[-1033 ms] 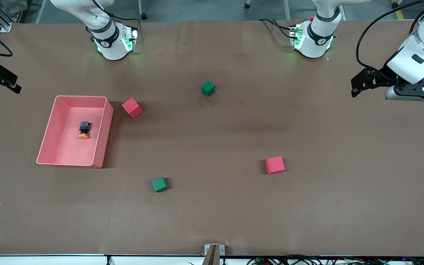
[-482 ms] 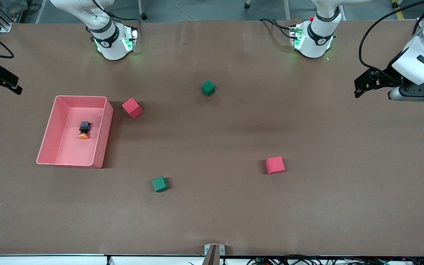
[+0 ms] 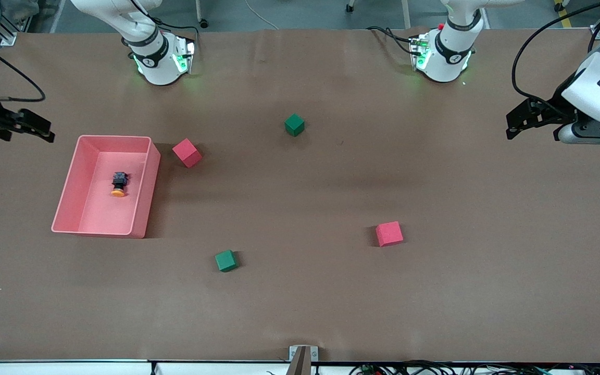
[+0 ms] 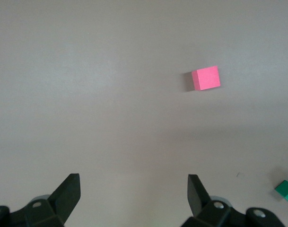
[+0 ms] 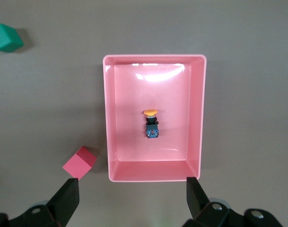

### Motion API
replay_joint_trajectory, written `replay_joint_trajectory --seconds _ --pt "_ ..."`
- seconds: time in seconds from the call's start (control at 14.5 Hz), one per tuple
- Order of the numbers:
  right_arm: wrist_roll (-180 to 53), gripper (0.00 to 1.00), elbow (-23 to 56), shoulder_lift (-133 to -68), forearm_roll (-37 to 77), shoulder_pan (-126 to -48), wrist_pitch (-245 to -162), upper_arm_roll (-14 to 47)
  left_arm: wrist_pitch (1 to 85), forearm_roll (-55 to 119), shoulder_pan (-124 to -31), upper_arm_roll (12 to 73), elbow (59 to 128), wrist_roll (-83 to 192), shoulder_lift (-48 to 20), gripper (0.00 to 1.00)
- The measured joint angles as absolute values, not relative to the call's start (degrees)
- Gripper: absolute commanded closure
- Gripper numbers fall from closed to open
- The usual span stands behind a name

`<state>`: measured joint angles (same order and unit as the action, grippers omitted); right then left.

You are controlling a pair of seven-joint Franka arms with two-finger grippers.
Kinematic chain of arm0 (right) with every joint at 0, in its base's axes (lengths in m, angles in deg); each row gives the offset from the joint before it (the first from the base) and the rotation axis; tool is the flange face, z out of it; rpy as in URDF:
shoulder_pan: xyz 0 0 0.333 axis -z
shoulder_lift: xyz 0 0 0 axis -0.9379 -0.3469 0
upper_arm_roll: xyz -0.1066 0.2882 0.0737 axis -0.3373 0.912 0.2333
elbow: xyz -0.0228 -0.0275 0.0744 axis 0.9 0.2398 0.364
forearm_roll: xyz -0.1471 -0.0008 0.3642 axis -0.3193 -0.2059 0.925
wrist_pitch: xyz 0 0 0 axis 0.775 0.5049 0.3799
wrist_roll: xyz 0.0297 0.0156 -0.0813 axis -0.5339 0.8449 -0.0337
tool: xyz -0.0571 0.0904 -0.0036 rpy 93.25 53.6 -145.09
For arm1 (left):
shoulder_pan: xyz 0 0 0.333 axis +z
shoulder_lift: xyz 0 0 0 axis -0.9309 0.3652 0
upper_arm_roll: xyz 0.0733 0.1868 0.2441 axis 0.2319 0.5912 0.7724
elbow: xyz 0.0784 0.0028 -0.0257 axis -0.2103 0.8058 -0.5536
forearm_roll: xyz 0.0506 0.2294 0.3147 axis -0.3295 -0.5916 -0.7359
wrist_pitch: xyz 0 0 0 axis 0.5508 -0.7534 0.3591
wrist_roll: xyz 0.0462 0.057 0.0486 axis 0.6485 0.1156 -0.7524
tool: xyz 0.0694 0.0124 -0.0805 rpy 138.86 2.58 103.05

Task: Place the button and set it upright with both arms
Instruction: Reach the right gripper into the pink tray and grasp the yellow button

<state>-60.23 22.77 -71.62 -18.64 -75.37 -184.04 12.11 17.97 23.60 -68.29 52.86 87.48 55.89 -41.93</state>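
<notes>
A brown bench [image 3: 331, 291] fills the front view, with two white robot arm bases along its top edge, each lit green at the foot. No brand names, labels or readable writing show anywhere.

The button [image 3: 118, 184] lies on its side in a pink open tray [image 3: 144, 192] at the centre left of the frame. Its orange cap points toward the lower edge of the picture and its black body toward the upper edge. In the right wrist view the button [image 5: 152, 124] sits near the middle of the tray's floor [image 5: 129, 137], touching no wall.

The right tool [image 3: 32, 127] hangs at the left edge of the frame, over the bench just above and to the side of the tray's upper left corner. Its fingers [image 5: 68, 198] are spread wide and hold nothing.

The left tool [image 3: 521, 120] hangs at the right edge of the frame, over bare bench at the left arm's end. Its fingers [image 4: 70, 189] are also spread wide, empty, touching nothing.

Four cubes rest on the bench, well apart. One red cube [image 3: 187, 152] sits just beside the tray's upper right corner. A green cube [image 3: 294, 125] lies in the upper centre. A second green cube [image 3: 225, 260] lies lower, left of centre. A second red cube [image 3: 389, 234] lies lower right of centre.
</notes>
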Motion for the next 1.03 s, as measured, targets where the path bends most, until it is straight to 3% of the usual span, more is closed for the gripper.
replay_joint_trajectory --seconds 0.48,1.03 --pt "-65.19 0.00 43.82 -74.87 -18.64 -74.65 -210.44 11.58 17.97 23.60 -68.29 52.85 87.48 55.89 -41.92 0.00" --pt "-66.18 0.00 48.63 -84.00 -18.64 -73.43 -222.24 11.54 17.97 23.60 -68.28 52.85 87.47 55.89 -41.91 0.00"
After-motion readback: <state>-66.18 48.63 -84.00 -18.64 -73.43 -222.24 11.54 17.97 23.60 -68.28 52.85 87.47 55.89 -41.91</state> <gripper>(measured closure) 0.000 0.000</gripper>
